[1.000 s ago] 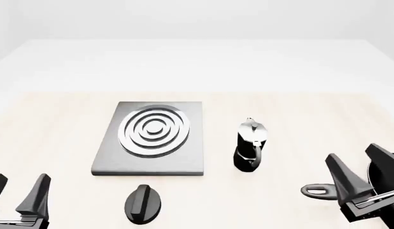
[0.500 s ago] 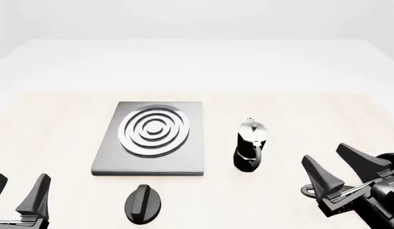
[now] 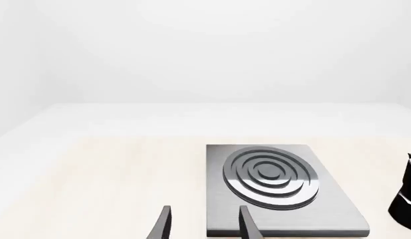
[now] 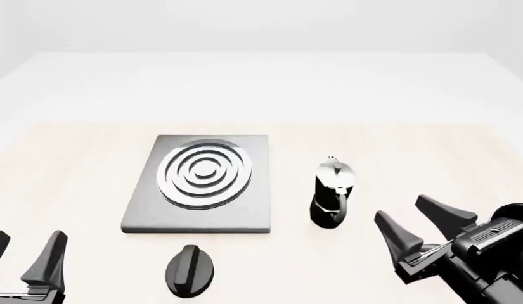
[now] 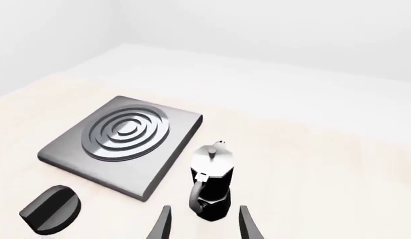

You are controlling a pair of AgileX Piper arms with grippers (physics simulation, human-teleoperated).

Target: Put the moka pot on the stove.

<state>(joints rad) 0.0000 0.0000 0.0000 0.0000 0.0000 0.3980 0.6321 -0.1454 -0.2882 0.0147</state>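
Note:
The moka pot [image 4: 332, 192] stands upright on the table just right of the stove [image 4: 202, 183], black body, silvery lid, handle facing the near side. It also shows in the right wrist view [image 5: 210, 181] and at the edge of the left wrist view [image 3: 408, 196]. The stove, a grey slab with silver rings, also shows in both wrist views [image 3: 278, 191] [image 5: 122, 142]. My right gripper [image 4: 411, 222] is open and empty, near and right of the pot, fingers pointing toward it. My left gripper [image 4: 25, 248] is open and empty at the near left corner.
A black oval knob [image 4: 189, 270] lies on the table in front of the stove, also in the right wrist view [image 5: 51, 209]. The pale wooden table [image 4: 75, 164] extends left and behind the stove.
My right gripper has moved left toward the moka pot and turned to point at it, now hiding the pan handle seen earlier. The left gripper, pot and stove have not moved.

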